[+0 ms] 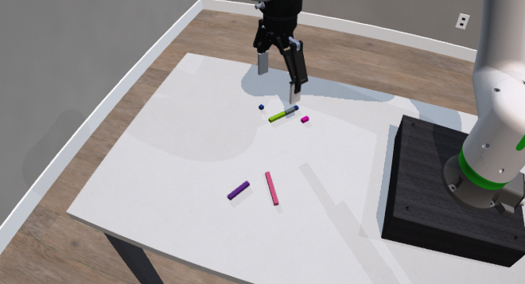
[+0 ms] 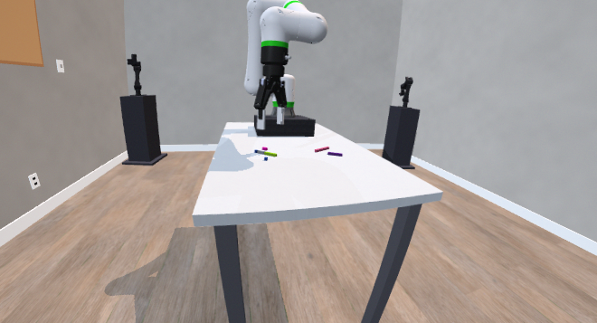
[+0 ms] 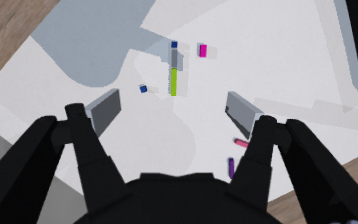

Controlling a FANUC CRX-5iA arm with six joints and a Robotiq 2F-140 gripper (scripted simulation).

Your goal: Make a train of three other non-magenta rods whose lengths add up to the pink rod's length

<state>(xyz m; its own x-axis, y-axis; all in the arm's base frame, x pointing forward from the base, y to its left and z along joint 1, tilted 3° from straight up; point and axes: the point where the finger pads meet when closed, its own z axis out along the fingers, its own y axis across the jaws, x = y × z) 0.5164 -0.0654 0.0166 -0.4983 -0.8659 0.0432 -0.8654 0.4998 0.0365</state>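
A lime rod [image 1: 277,116] [image 2: 270,154] [image 3: 173,81], a grey rod [image 1: 291,110] [image 2: 260,152] [image 3: 174,57] and a blue cube [image 1: 296,106] [image 3: 174,44] lie flat, end to end in one line on the white table [image 1: 159,187] [image 2: 294,190]. My gripper [image 1: 278,81] [image 2: 270,120] [image 3: 174,100] is open and empty, raised above this line. The pink rod [image 1: 271,188] [image 2: 321,149] [image 3: 241,143] lies apart toward the table's middle. In the wrist view it is partly hidden behind a finger.
A second blue cube [image 1: 261,106] [image 2: 265,158] [image 3: 143,89] lies a little aside of the line. A magenta rod [image 1: 305,118] [image 2: 265,147] [image 3: 203,50] lies on its other side. A purple rod [image 1: 239,190] [image 2: 335,154] [image 3: 231,167] lies beside the pink one. The black robot base [image 1: 437,179] stands at the table's end.
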